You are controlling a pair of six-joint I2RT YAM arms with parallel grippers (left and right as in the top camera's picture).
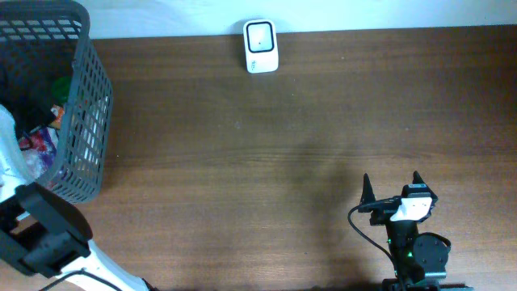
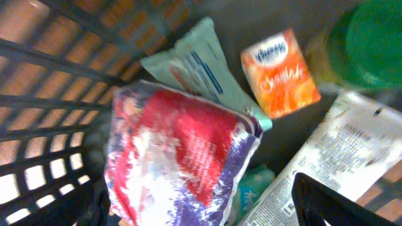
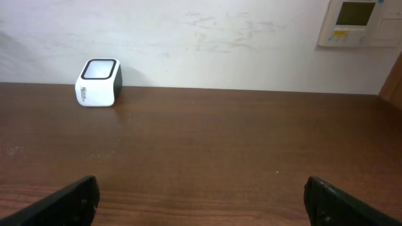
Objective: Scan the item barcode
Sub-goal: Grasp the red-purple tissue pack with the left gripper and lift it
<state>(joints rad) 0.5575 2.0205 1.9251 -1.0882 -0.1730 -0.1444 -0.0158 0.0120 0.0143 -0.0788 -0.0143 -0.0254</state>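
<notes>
— Where is the item for the scanning?

— A crinkly plastic bag in red, white and purple [image 2: 182, 157] lies inside the dark grey plastic mesh basket [image 1: 87, 121], at the left end of the brown wooden table [image 1: 266, 162]. It is on top of the other goods.

— Which other goods?

— A pale green flat pouch [image 2: 198, 69] is partly under the bag. Beside the pouch lies a small orange carton [image 2: 281, 72]. A white printed packet [image 2: 339, 150] is to the right of the bag, and a green round cap [image 2: 370, 37] shows in the corner, blurred.

— And the left gripper [image 2: 210, 207]?

— It is down in the basket, right above the bag. Its jaws stand wide apart, with the bag between them. I cannot tell if they touch it.

— Where is the scanner?

— The small white box-shaped scanner with a dark-rimmed window [image 1: 261, 46] stands at the far edge of the table, against the white wall, well apart from the basket.

— And the right gripper [image 1: 392, 187]?

— It is low over the near right part of the table and points toward the wall. Its jaws are spread wide and there is nothing between them.
</notes>
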